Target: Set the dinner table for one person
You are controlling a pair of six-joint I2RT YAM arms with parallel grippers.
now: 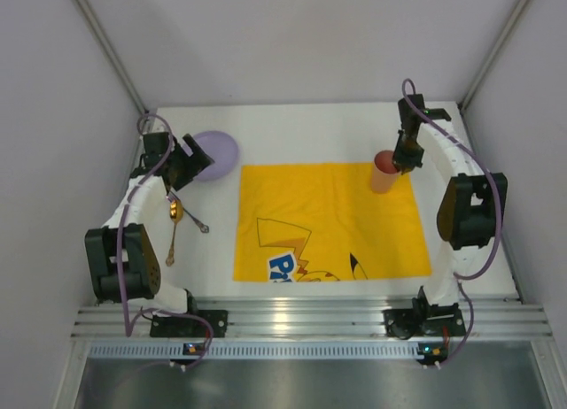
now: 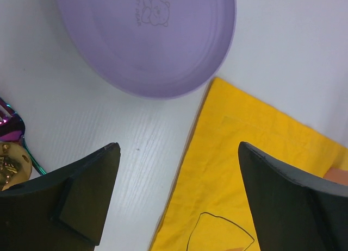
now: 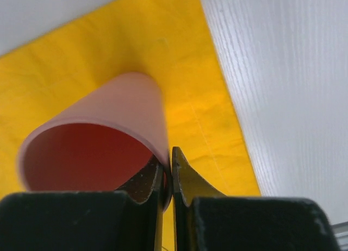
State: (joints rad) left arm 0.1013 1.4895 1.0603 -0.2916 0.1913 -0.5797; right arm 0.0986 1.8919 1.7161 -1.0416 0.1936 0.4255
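The white dinner table (image 1: 328, 130) holds a yellow cartoon-printed mat (image 1: 328, 219). A lilac plate (image 1: 217, 152) lies left of the mat's far left corner; it also shows in the left wrist view (image 2: 147, 39). My left gripper (image 1: 197, 158) is open and empty well above the table beside the plate, left of the mat. My right gripper (image 1: 403, 157) is shut on the rim of a pink cup (image 1: 384, 172) at the mat's far right corner; one finger is inside the cup (image 3: 103, 142), one outside.
A gold spoon (image 1: 174, 227) and an iridescent fork (image 1: 197, 219) lie on the table left of the mat, by the left arm. A ribbed aluminium rail (image 1: 301, 320) runs along the near edge. White walls close in the sides and back.
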